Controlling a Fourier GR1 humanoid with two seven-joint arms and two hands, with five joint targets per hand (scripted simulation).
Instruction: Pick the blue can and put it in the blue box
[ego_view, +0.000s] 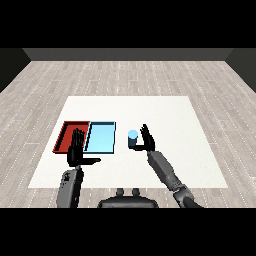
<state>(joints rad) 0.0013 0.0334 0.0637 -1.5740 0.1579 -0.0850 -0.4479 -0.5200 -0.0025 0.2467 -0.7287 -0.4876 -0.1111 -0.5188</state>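
Blue can (132, 138): small upright cylinder, lighter blue on its round top, darker blue down its side. It stands on the white table (165, 115), to the right of both trays and outside them.

Light blue tray (101, 137): shallow rectangle with a darker blue rim, lying flat on the table; nothing shows inside it. The can stands near its right edge, with a strip of bare table between them.

Red tray (66, 135): shallow rectangle with a dark red floor, lying side by side with the light blue tray, on that tray's left. The left hand covers part of its near right corner; no object shows on the visible floor.

Right hand (148, 140): black, on a grey forearm coming in from the lower right. It sits just beside the can on the can's right, fingers straight and pointing up and away, thumb reaching toward the can's lower side. Whether it touches the can cannot be told; the fingers are not curled round it.

Left hand (77, 150): black, held over the near right part of the red tray, fingers straight, thumb spread out to the right.
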